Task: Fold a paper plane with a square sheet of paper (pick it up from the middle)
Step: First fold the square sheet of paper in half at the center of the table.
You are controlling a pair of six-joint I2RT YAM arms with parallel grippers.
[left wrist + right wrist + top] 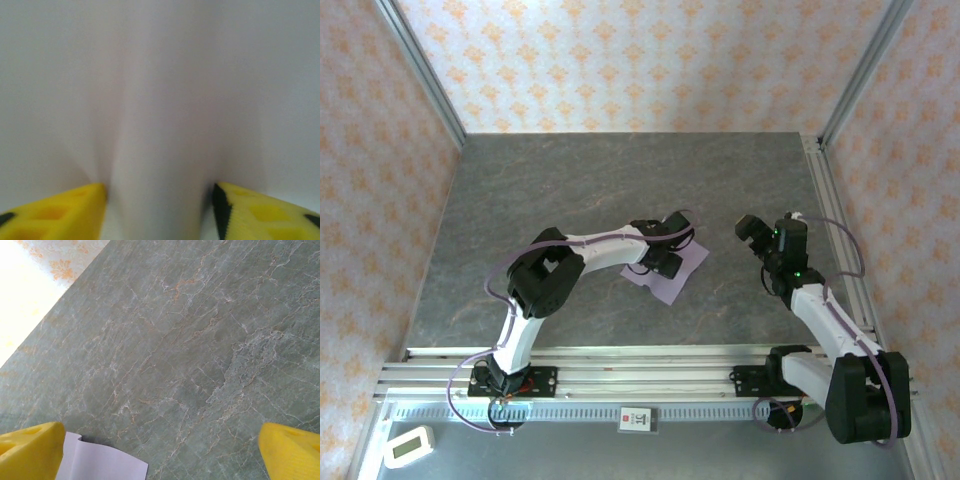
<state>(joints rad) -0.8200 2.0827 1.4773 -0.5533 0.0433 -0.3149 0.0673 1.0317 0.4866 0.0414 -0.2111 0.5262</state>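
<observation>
Pickup step: left hand (663, 258) on middle of square sheet of paper (670, 288), half-narrowed, paper ridged between; grip unclear. Right hand (748, 230) wide, right of centre. Next: complete pinch, lift.

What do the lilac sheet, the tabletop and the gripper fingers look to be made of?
Lilac sheet: thin matte paper, apparently; it buckles into a soft raised ridge. Tabletop: grey-green with pale marble-like veins, low sheen; stone or a printed laminate, cannot tell. Fingers: bright yellow, likely moulded or printed plastic, with recessed pockets; one has a dark ribbed inner face, maybe rubber.
</observation>
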